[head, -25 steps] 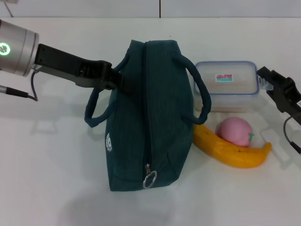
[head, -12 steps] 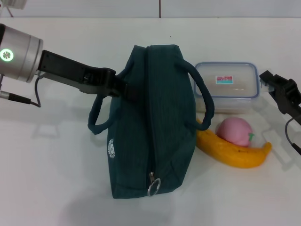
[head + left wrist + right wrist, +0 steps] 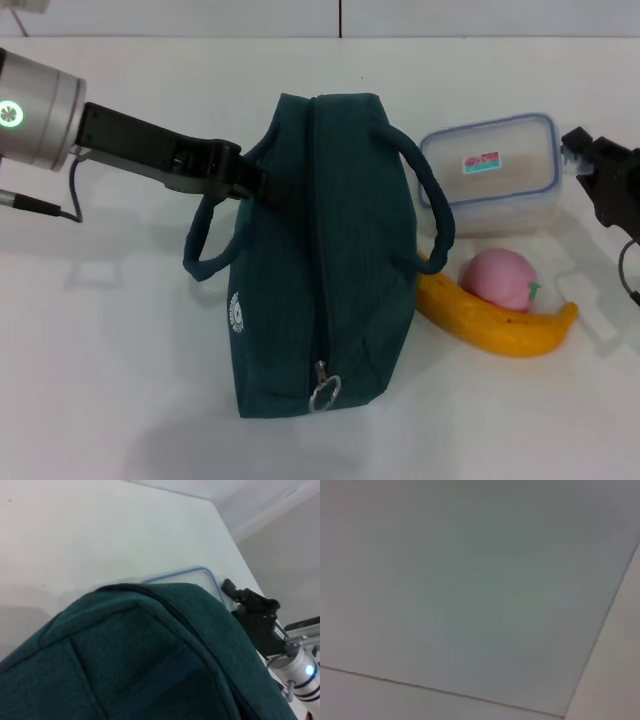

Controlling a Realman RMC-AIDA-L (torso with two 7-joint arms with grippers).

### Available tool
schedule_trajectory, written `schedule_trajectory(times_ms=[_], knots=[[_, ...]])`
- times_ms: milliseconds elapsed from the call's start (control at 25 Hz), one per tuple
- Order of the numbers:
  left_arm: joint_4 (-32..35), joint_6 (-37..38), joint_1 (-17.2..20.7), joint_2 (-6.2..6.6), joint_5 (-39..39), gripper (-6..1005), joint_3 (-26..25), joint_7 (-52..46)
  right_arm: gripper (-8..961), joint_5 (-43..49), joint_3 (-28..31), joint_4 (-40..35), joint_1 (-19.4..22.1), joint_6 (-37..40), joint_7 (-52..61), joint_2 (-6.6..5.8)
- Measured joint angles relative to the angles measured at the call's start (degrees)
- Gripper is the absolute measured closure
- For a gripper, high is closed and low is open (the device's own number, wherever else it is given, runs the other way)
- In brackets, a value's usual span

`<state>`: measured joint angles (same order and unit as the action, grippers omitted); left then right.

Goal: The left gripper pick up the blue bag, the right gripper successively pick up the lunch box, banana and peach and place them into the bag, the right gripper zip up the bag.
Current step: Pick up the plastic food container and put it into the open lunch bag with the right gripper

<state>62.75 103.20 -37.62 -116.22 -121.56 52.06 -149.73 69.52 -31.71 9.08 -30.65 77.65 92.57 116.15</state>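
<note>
While the left pincer (image 3: pixel 262 187) grips the bag (image 3: pixel 320 260) w/ zip shut, the right pincer (image 3: pixel 578 165) touches the tilted box (image 3: pixel 490 170) edge; grip unclear. Peach (image 3: pixel 500 279) beside banana (image 3: pixel 495 318).

Bright, even light falls from above on the white table (image 3: pixel 120 380); soft, faint shadows sit under the blue bag (image 3: pixel 320 250) and banana (image 3: pixel 495 322). Left wrist view looks soft up close. Right wrist view is a grey surface crossed by dark lines.
</note>
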Motion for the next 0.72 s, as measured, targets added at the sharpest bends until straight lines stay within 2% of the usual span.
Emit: schedule_trajectory(times_ms=[480, 600, 720], knots=[[0.0, -1.19, -0.32, -0.01, 0.0, 935, -0.03, 0.91, 857, -0.69, 1.22, -1.0, 1.71, 2.31, 11.06, -0.03], [0.0, -1.6, -0.34, 0.03, 0.0, 935, -0.03, 1.16, 857, -0.78, 3.36, -2.35, 2.72, 5.71, 12.62, 0.0], [0.0, -1.77, -0.41, 0.03, 0.0, 935, -0.03, 1.38, 857, -0.79, 5.85, -2.61, 3.03, 12.53, 12.93, -0.02]])
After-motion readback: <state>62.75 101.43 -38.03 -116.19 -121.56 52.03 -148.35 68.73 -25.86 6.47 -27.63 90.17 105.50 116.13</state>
